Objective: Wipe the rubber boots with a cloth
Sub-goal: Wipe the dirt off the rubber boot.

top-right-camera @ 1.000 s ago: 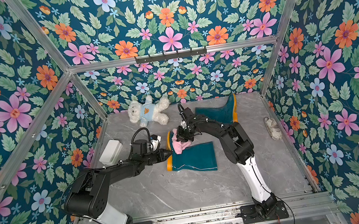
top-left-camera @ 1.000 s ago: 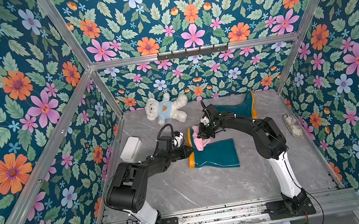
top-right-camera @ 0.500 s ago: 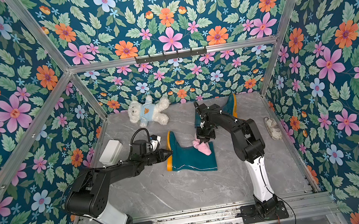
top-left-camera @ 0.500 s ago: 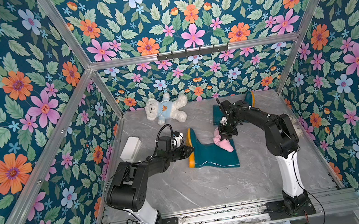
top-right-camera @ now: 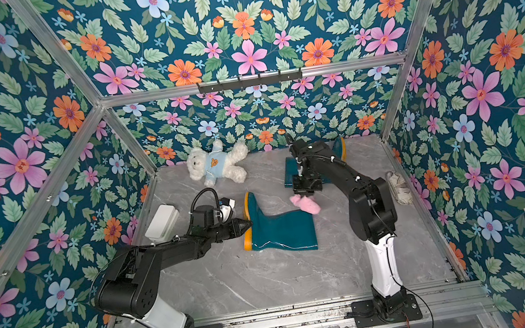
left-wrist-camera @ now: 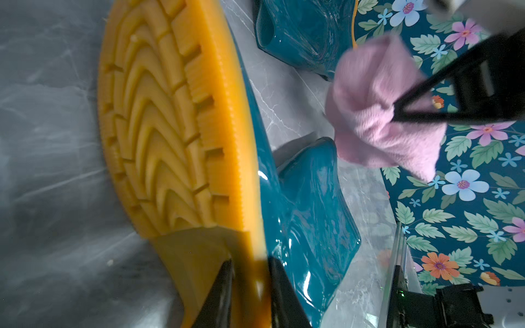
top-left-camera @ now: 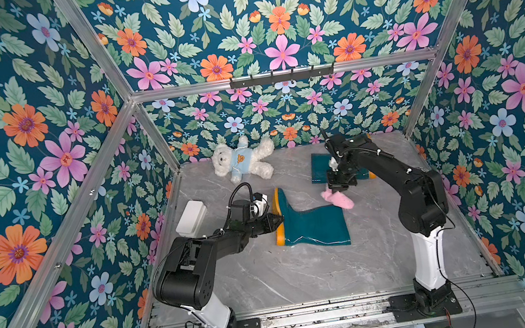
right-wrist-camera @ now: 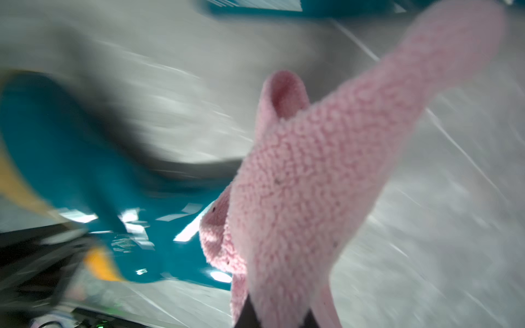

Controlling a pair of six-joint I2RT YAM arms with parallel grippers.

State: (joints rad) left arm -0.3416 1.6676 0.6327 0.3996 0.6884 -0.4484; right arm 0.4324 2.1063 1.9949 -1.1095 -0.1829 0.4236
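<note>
near boot (top-left-camera: 316,227) lies on its side, far boot (top-left-camera: 319,167) behind, partly hidden by right arm (top-left-camera: 416,191) | left gripper (left-wrist-camera: 250,286) pinches near boot's sole (left-wrist-camera: 170,127) at the arch; its tread shows only in left wrist view | right gripper (left-wrist-camera: 396,112) clamped on pink cloth (top-left-camera: 338,197) at near boot's open end, contact unclear | right wrist view blurred | grey bundle (top-right-camera: 398,187) shows in a top view only

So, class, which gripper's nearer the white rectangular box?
Left. Left gripper clamps the near teal rubber boot's sole, nearest the box; right gripper, holding pink fleece cloth, hangs near that boot's cuff.
</note>
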